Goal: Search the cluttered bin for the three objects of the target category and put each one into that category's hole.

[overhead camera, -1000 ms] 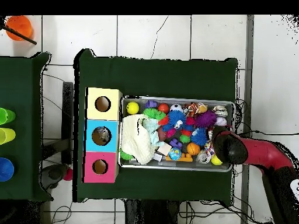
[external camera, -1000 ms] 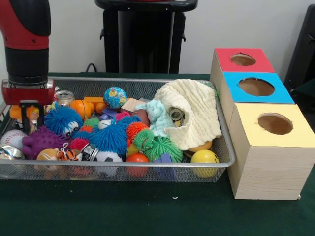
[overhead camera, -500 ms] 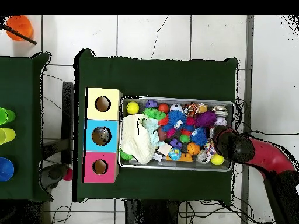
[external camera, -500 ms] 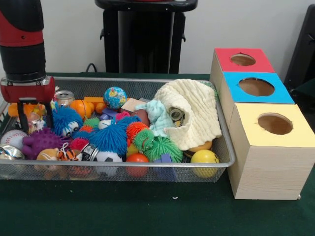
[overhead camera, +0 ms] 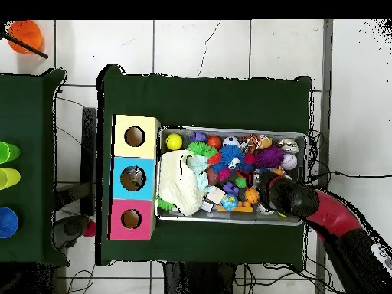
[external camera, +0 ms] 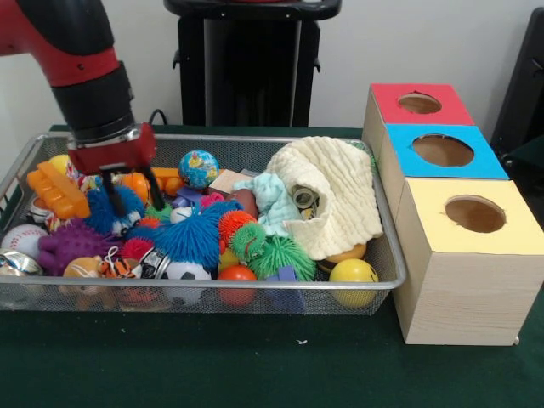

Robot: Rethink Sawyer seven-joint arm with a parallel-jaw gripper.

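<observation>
The search step is in hand: the red and black arm tilts over the silver wire-mesh bin (external camera: 387,255) on the green counter (external camera: 255,365). The hand (external camera: 130,189) has its two dark fingers parted over the blue spiky ball (external camera: 109,208), holding nothing. Judging from this, the next move calls for lowering and closing on a toy, then carrying it to the three-coloured wooden hole boxes (external camera: 463,272) beside the bin.

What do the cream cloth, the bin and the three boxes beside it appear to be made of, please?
Cream cloth: soft knitted or waffle-weave fabric, judging by its ribbed folds. Bin: shiny wire mesh, see-through. Boxes: seemingly light wood or wood-grain laminate, with matte coloured tops.
</observation>
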